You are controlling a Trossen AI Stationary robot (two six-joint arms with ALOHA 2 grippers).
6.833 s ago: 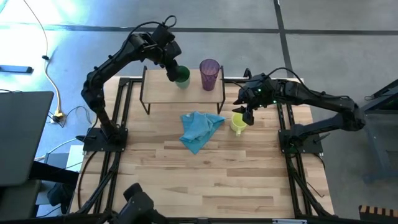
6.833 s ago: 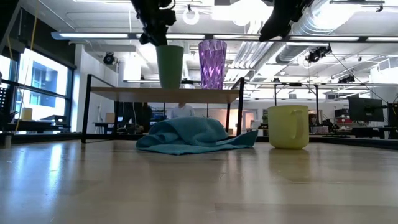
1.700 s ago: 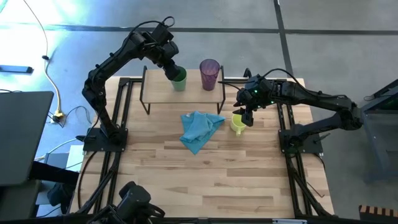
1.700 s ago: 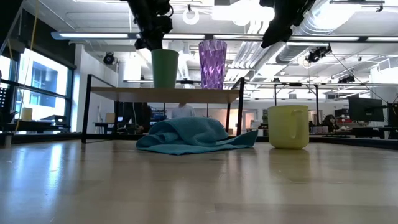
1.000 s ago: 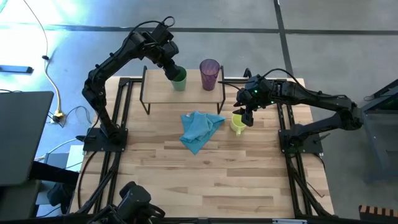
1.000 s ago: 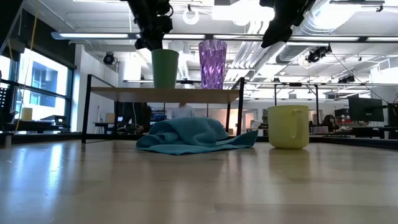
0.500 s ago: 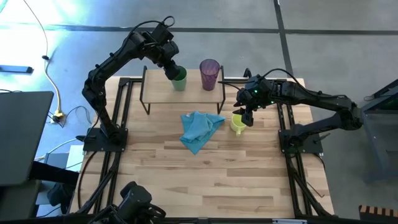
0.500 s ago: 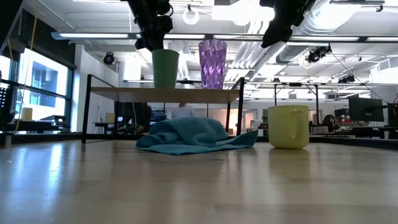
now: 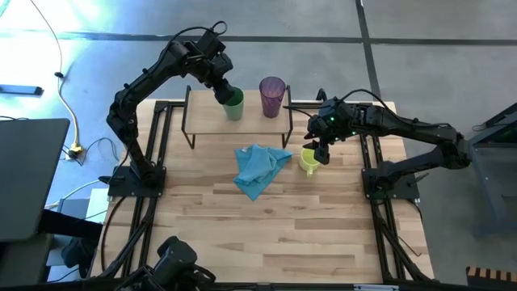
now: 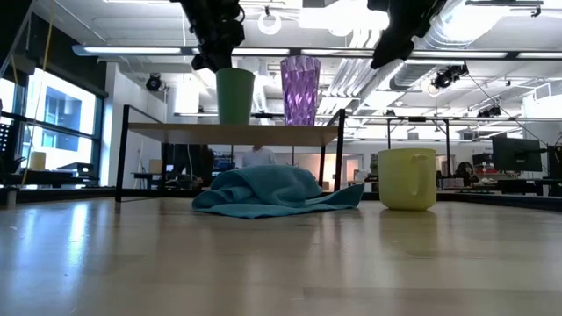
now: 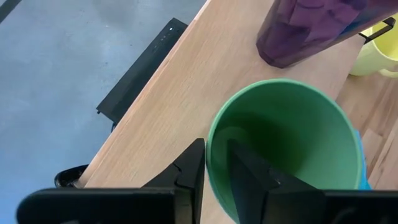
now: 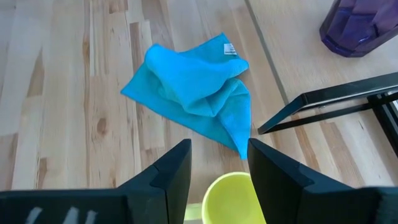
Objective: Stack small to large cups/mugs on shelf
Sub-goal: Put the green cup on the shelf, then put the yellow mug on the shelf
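Note:
The green cup (image 9: 234, 103) stands upright on the shelf (image 9: 208, 125), left of the purple ribbed tumbler (image 9: 272, 95). My left gripper (image 11: 215, 147) is open at the cup's rim, with one finger outside the wall and one inside the cup. The yellow mug (image 9: 308, 159) stands on the table, right of the shelf. My right gripper (image 12: 219, 147) hangs open well above the mug (image 12: 233, 199), touching nothing. My left gripper comes slanting down from the table's far left side and straddles the green cup's rim (image 11: 210, 149) on the side away from the tumbler. Green shows between the rim and the inner finger (image 11: 249, 177). Whether the outer finger touches the wall I cannot tell.
A light blue cloth (image 9: 258, 168) lies crumpled on the table in front of the shelf, left of the mug. The shelf's black legs (image 12: 323, 102) stand close to the mug. The near half of the table is bare wood.

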